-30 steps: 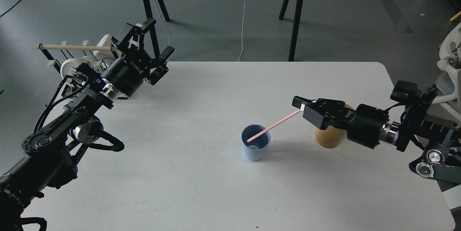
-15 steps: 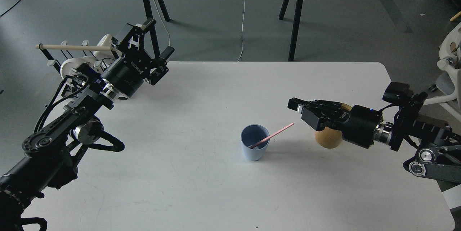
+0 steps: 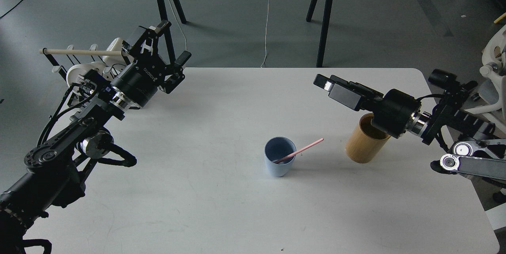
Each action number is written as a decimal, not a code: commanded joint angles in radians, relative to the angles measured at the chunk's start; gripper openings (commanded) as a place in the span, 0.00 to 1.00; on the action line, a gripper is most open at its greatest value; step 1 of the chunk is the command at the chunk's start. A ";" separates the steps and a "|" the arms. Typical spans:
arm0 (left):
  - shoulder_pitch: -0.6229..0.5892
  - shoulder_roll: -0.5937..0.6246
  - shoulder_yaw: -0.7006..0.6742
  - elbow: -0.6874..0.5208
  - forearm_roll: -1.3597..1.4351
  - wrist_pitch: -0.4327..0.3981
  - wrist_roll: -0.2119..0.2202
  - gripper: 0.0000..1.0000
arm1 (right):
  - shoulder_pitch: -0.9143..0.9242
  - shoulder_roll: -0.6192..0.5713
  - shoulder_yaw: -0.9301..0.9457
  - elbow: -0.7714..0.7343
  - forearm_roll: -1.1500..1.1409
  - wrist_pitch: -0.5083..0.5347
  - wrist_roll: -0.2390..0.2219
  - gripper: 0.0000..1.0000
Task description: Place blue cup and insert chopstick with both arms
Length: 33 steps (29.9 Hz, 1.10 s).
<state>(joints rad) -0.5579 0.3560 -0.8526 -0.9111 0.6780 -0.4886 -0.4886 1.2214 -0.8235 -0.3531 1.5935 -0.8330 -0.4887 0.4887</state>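
Note:
The blue cup (image 3: 280, 163) stands upright near the middle of the white table (image 3: 221, 206). One pink chopstick (image 3: 302, 150) leans in it, its upper end pointing right over the rim. My right gripper (image 3: 325, 82) is raised above the table, up and to the right of the cup; it is open and empty, well clear of the chopstick. My left gripper (image 3: 172, 44) hangs open and empty over the table's back left corner, far from the cup.
A tan bamboo holder (image 3: 363, 146) stands right of the cup, partly under my right wrist. A black wire rack with a pale dowel (image 3: 81, 52) and white mugs (image 3: 79, 72) sits behind my left arm. A black-legged table (image 3: 322, 16) stands beyond.
My right gripper let go of the chopstick, which dropped into the cup and now leans there. The gripper then rose and moved toward the back of the table, uncovering the bamboo holder. The left arm stayed still.

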 commanded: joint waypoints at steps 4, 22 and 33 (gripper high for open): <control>-0.031 0.012 0.000 0.008 0.002 0.000 0.000 0.98 | -0.014 0.093 0.158 -0.006 0.337 0.000 0.000 0.82; -0.085 0.038 0.000 0.054 -0.009 0.000 0.000 0.98 | -0.454 0.273 0.809 -0.256 0.733 0.694 0.000 0.97; -0.077 0.041 -0.003 0.046 -0.011 0.000 0.000 0.98 | -0.457 0.307 0.845 -0.325 0.723 0.734 0.000 0.99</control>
<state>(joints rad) -0.6406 0.3986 -0.8547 -0.8579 0.6677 -0.4887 -0.4886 0.7619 -0.5211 0.4761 1.2793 -0.1117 0.2456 0.4886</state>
